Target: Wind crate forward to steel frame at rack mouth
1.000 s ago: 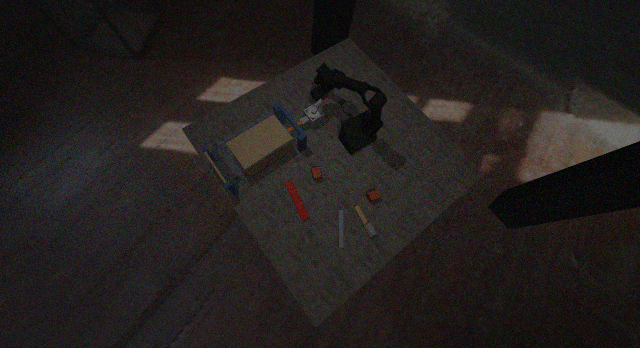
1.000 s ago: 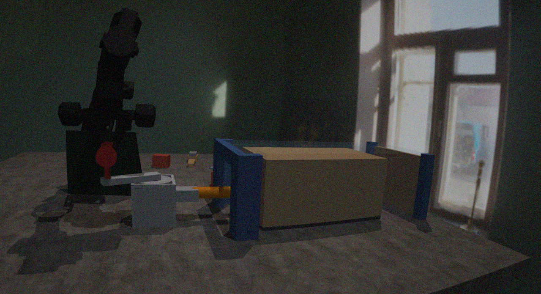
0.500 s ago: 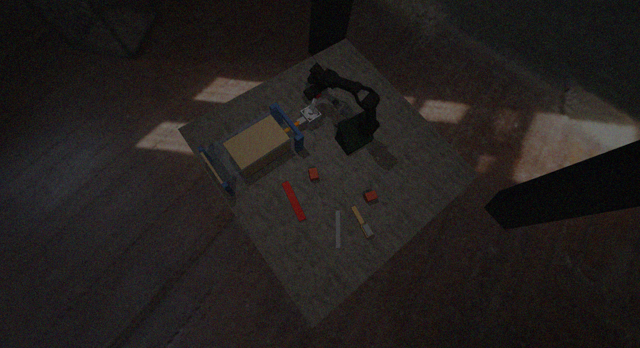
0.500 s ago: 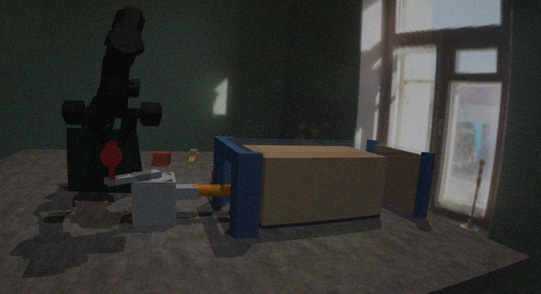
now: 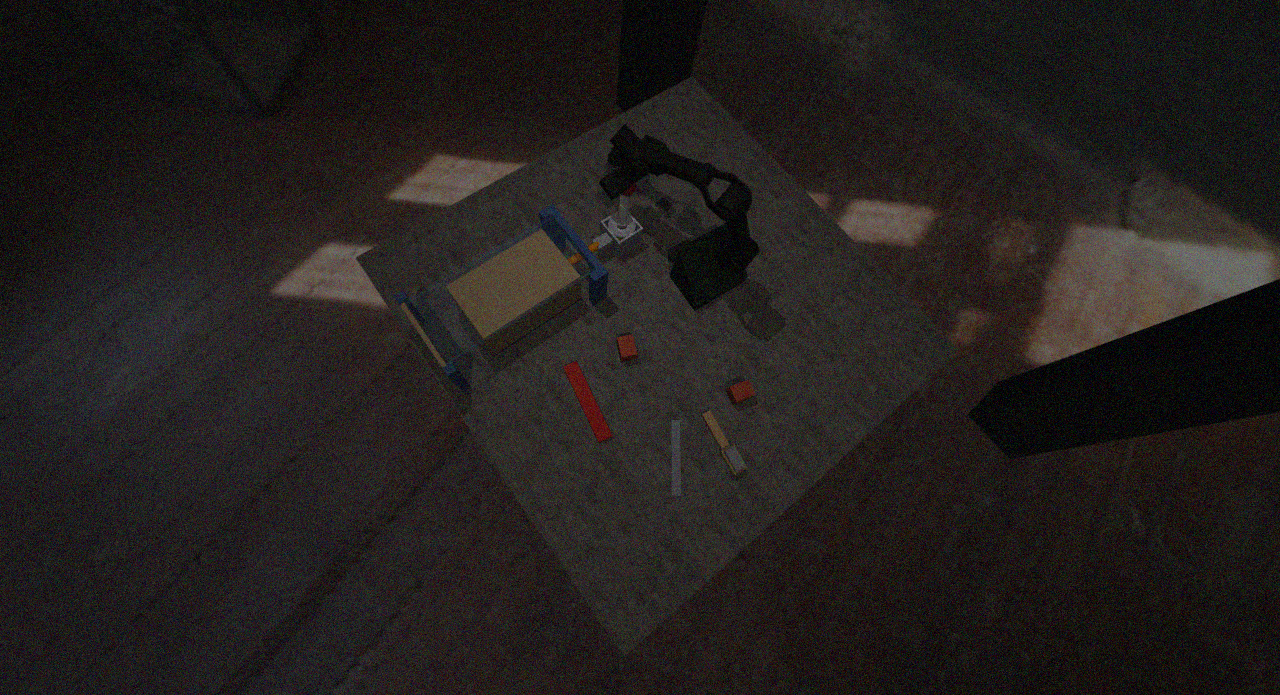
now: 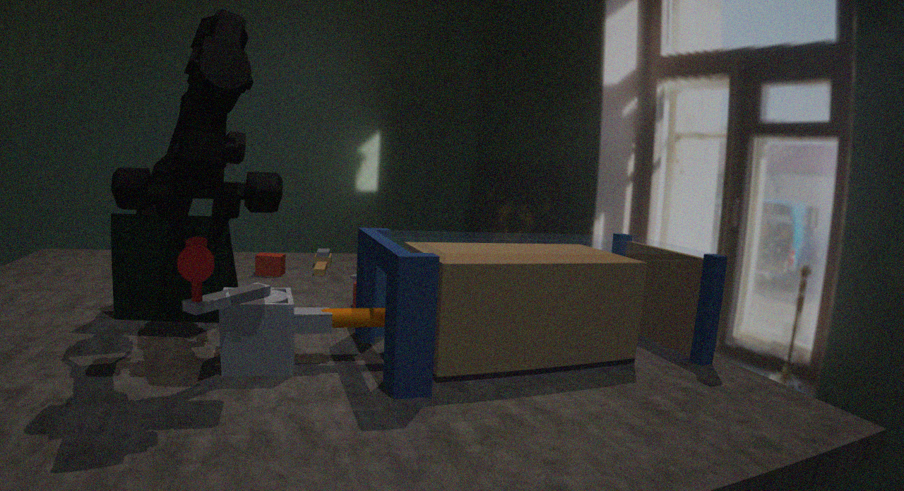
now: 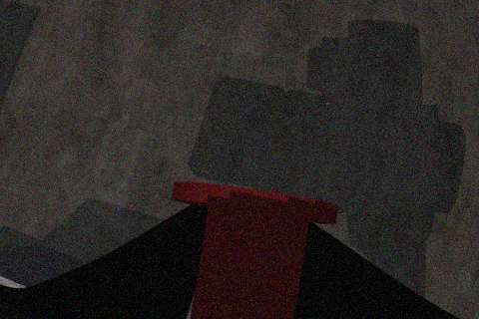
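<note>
The tan crate (image 5: 514, 288) (image 6: 537, 317) sits flat behind the blue steel frame (image 5: 603, 283) (image 6: 410, 327), very close to it; I cannot tell whether they touch. An orange strap (image 6: 357, 317) runs through the frame to the grey winch (image 6: 256, 342) (image 5: 633, 229). The handle's grey crank arm (image 6: 234, 297) lies across the winch top, its outer end on the side away from the crate; its key is hidden. The upright red grip (image 6: 195, 263) (image 7: 251, 264) stands on that end. My gripper (image 7: 249, 230) is shut on the red grip, with a black finger on each side.
Two orange-red blocks (image 5: 627, 347) (image 5: 741, 392), a red bar (image 5: 588, 402), a grey bar (image 5: 675, 458) and a tan-and-grey tool (image 5: 716, 429) lie on the bench (image 5: 644, 566). A blue-posted end panel (image 6: 669, 304) stands behind the crate.
</note>
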Controlling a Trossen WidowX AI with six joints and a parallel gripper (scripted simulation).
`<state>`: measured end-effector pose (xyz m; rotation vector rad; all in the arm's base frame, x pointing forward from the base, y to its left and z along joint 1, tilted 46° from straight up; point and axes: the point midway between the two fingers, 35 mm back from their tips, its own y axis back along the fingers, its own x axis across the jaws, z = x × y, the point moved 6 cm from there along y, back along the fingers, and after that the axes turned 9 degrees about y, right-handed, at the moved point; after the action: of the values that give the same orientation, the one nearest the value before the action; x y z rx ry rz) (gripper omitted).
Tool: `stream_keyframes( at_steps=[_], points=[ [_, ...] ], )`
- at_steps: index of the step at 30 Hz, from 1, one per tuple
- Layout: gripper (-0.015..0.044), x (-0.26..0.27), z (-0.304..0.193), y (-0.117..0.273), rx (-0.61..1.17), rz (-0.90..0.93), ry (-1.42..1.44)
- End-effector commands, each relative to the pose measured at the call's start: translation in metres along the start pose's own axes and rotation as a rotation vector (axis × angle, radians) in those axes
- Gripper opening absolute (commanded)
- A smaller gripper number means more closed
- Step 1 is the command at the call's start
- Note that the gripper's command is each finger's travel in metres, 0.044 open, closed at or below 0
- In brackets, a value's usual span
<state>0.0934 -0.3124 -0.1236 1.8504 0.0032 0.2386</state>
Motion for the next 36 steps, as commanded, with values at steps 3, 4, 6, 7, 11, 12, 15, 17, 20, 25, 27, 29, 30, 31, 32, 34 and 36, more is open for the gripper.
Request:
stream_keyframes(
  at_steps=[3,4,6,7,11,12,15,17,20,25,27,29,30,31,32,34,36],
  points=[
    [0.0,0.015,0.004,-0.014,0.019,0.021,0.01],
    [0.0,0.016,0.005,-0.014,0.019,0.021,0.01],
    [0.0,0.018,0.007,-0.014,0.019,0.021,0.01],
    [0.0,0.018,0.008,-0.015,0.019,0.021,0.01],
    [0.0,0.023,0.011,-0.016,0.019,0.022,0.01],
    [0.0,0.024,0.012,-0.016,0.019,0.022,0.01],
    [0.0,0.027,0.014,-0.017,0.019,0.022,0.01],
    [0.0,0.029,0.015,-0.017,0.019,0.022,0.01],
    [0.0,0.033,0.017,-0.018,0.018,0.023,0.01],
    [0.0,0.038,0.02,-0.019,0.018,0.023,0.011],
    [0.0,0.041,0.021,-0.019,0.018,0.023,0.011],
    [0.0,0.043,0.022,-0.019,0.018,0.024,0.011],
    [0.0,0.044,0.023,-0.019,0.018,0.024,0.011],
    [0.0,0.045,0.023,-0.02,0.018,0.024,0.011],
    [0.0,0.047,0.023,-0.02,0.018,0.024,0.011],
    [0.0,0.049,0.024,-0.02,0.018,0.024,0.011],
    [0.0,0.052,0.025,-0.02,0.018,0.024,0.011]
  ],
)
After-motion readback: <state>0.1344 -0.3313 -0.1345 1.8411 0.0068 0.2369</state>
